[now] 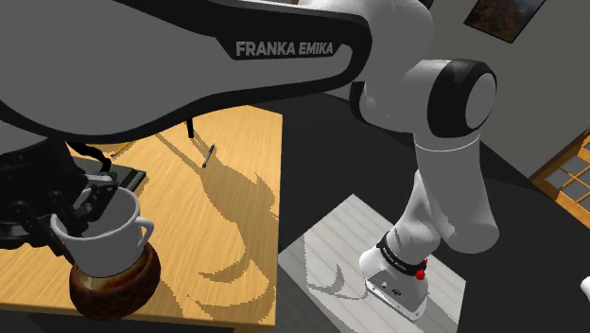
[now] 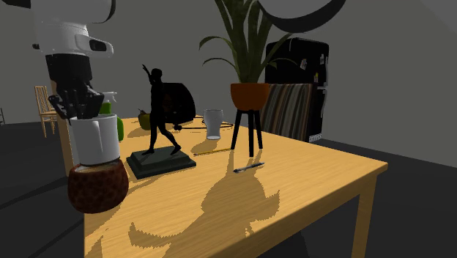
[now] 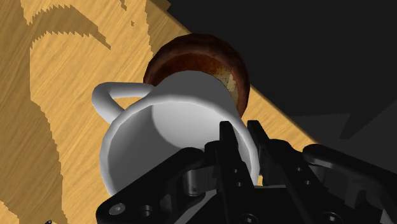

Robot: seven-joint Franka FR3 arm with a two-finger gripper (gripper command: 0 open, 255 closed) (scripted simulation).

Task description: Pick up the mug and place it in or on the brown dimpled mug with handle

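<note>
End effector: the all-black two-finger gripper (image 3: 245, 145) is clenched on the rim wall of the white mug with a loop handle (image 3: 172, 121), one finger inside the wall and one outside.
Task item: the white mug (image 1: 104, 232) hangs from the gripper (image 1: 80, 213) directly over the brown dimpled mug (image 1: 113, 289), its base at the brown mug's mouth; whether it bears on it cannot be told.
Attitude: in the shoulder view the white mug leans slightly, with its handle at 3 o'clock.
Receiving item: the brown dimpled mug (image 2: 97, 187) sits on the light wooden table (image 2: 307, 183) at the corner, just beside the edge; in the wrist view dark floor lies right behind it (image 3: 197, 54).
Obstacles: in the second exterior view a black dancer statuette on a dark slab (image 2: 161, 124) stands near, at 2 o'clock from the brown mug. Farther along the same bearing are a clear glass tumbler (image 2: 213, 123) and a brown plant pot on a black tripod (image 2: 250, 95).
Small item: a dark pen (image 2: 249, 167) lies well apart, at 3 o'clock.
Open room: bare tabletop runs from 3 to 5 o'clock of the brown mug, to the table's front edge.
Stand: the grey box (image 1: 331, 236) is off the table, at 3 o'clock of the mugs in the shoulder view.
</note>
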